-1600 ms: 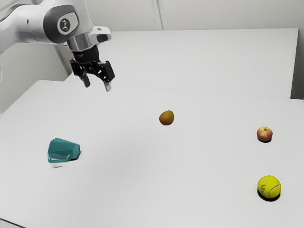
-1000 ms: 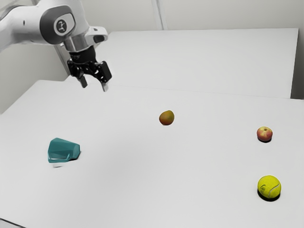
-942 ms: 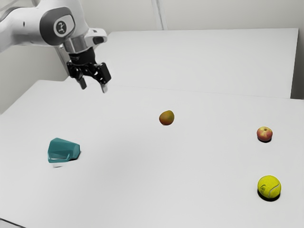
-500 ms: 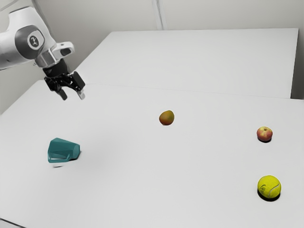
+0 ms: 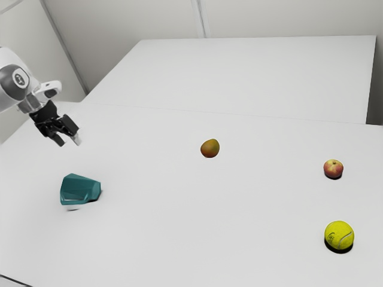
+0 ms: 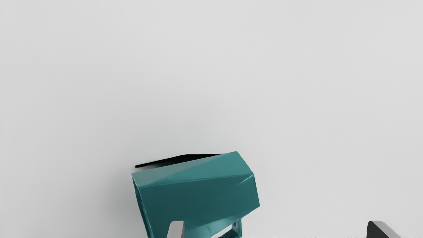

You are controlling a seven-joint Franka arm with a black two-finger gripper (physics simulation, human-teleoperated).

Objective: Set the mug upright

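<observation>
1. The pincer (image 5: 69, 142) is in the left part of the exterior view, above the middle. It is open—its two fingers (image 6: 176, 230) are wide apart. It tips down toward the table (image 5: 173, 233), up off the white top.

2. The arm (image 5: 13, 81) comes in from the left edge of the exterior view, and it is white and gray.

3. The mug (image 5: 79, 190) is at the lower left of the exterior view, lower in the frame than the pincer. It is blue-green, with flat sides, and lies on its side on the table. Its wide end points to the left of the frame. In the wrist view, one finger is in front of part of the mug, and the handle (image 6: 240, 226) sits low on its side. I cannot tell what is inside—the mug's sides hide it.

4. The mango (image 5: 210, 148) is near the middle of the frame, green, yellow and reddish.

5. The apple (image 5: 333, 169) is red and yellow, over at the right.

6. The tennis ball (image 5: 339, 235) is bright yellow, at the lower right, below the apple in the frame.
</observation>
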